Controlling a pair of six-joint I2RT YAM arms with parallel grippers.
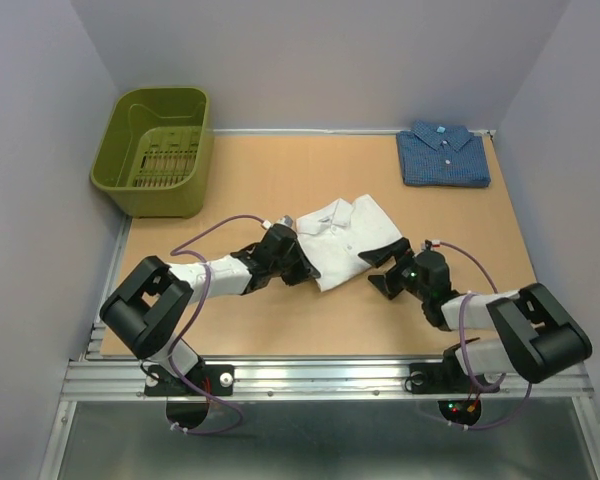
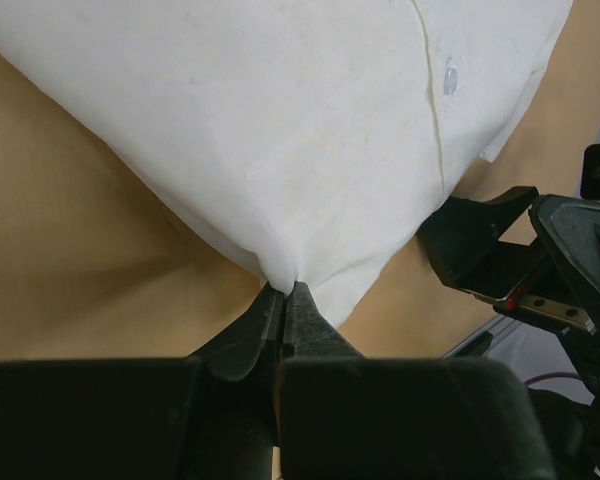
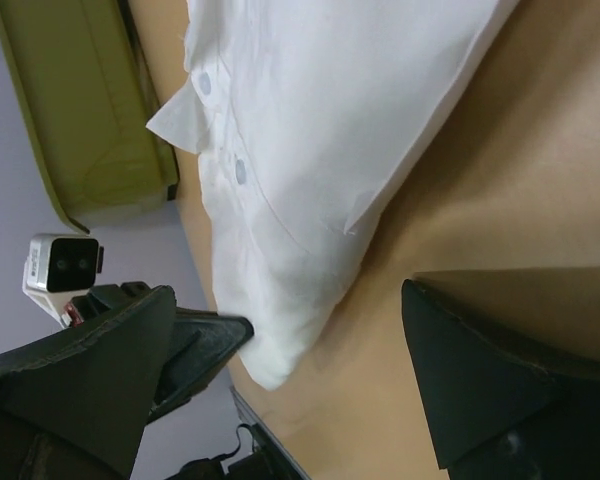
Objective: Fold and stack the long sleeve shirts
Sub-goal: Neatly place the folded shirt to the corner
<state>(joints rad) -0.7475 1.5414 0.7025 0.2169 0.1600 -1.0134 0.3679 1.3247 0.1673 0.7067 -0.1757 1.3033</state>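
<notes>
Left fingers (image 2: pixel 262 328): pressed together, pinching the near corner of the white shirt (image 2: pixel 310 130). The cloth puckers into a small peak at the nip. I cannot tell whether every layer is caught.

Right fingers (image 3: pixel 100 375): spread wide and holding nothing, with the shirt's near edge just ahead of the gap. The top view puts them beside the shirt's right near corner; contact cannot be told.

White shirt: folded to a rough rectangle, collar and button placket up, lying askew on mid table (image 1: pixel 280 180) between the 2 arms.

Dark blue shirt (image 1: pixel 442 155): folded, collar up, in the far right corner, well apart from the white one. Green basket (image 1: pixel 115 150) at far left, not involved.

Handling (judgement):
- The cloth is thin, light and limp, with no stiffness to hold the fold.
- Lifted by 1 corner it would likely drape and unfold.
- Best taken at both near corners, pinching through all the layers.
- It should then be kept low or dragged, since the smooth table ought to let it slide.
- The blue shirt looks the likely base for the stack.
</notes>
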